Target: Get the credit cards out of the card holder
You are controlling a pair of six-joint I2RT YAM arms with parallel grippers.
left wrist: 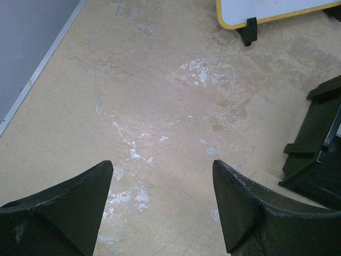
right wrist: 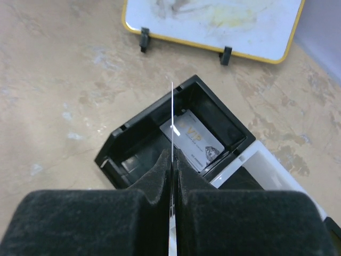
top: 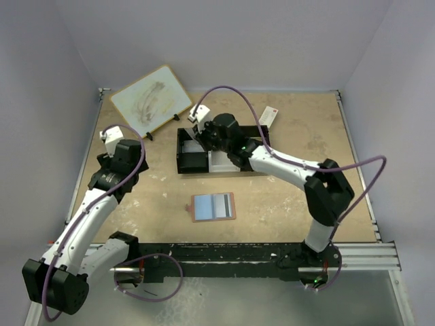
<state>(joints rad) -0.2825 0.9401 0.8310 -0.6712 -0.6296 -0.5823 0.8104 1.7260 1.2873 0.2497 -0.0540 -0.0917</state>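
Right end effector (right wrist: 172, 160): pinching thin edge-on credit card (right wrist: 172, 114) over black tray compartment (right wrist: 224, 106) containing silvery grey card (right wrist: 192, 141). Left end effector (left wrist: 162, 166): spread, worktop (left wrist: 160, 80) 9 o'clock. Salmon-tan leather card holder (top: 213, 207): open, tray's 6 o'clock.

A black-and-white tray (top: 183, 155) sits on a scuffed tan table (top: 285, 210). Behind its left end stands a smeared yellow-framed whiteboard (top: 149, 100); off its far right corner lies a white packet (top: 268, 117).

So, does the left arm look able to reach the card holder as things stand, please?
Probably yes. The card holder lies open on bare table, nothing beside it. The left gripper is open and empty; the right gripper hangs over the tray, shut on a credit card, clear of the path.
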